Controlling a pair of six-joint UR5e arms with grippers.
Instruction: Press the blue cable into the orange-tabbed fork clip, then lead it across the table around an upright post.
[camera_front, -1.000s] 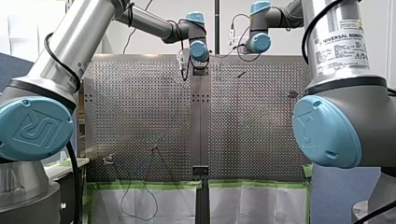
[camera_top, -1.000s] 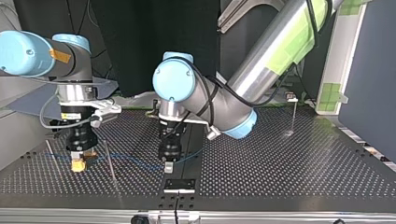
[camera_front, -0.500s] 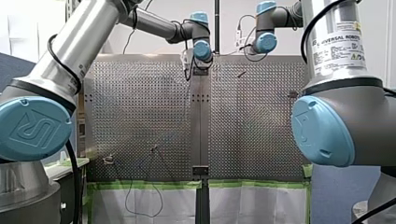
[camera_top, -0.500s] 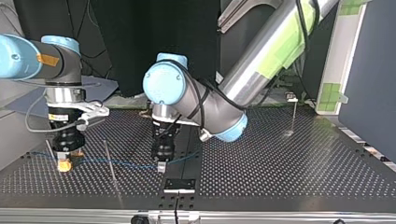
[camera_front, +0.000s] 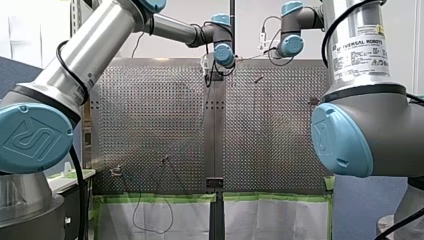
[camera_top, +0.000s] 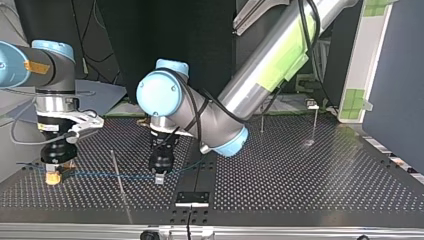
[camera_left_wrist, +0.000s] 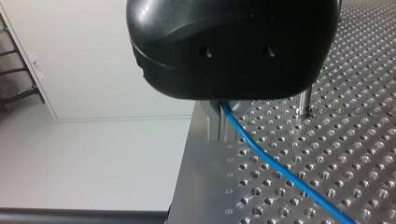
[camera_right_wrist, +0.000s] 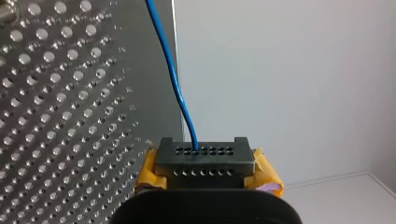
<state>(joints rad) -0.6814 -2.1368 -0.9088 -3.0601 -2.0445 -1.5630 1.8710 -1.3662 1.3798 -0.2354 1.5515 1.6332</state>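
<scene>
In the top view the blue cable (camera_top: 100, 174) runs low over the perforated table (camera_top: 310, 180) between my two grippers. My right gripper (camera_top: 52, 178), with yellow pads, is at that view's left and is shut on the cable. My left gripper (camera_top: 159, 178), black, grips it near the middle seam. A thin leaning post (camera_top: 119, 175) stands between them, and the cable crosses it. In the left wrist view the cable (camera_left_wrist: 280, 170) comes out from under my left gripper (camera_left_wrist: 222, 105), whose grey fingertips show. In the right wrist view my right gripper (camera_right_wrist: 201, 156) pinches the cable (camera_right_wrist: 175, 84).
Two more upright posts (camera_top: 315, 122) (camera_top: 261, 122) stand at the top view's far right, with a small clip (camera_top: 312, 105) on top of the right one. A black plate (camera_top: 192, 197) sits on the seam near the table's front edge. Slack cable (camera_front: 150, 220) hangs over the table's edge in the front view.
Both arms have moved toward the top view's left, carrying the cable with them. The cable still runs nearly straight between the grippers.
</scene>
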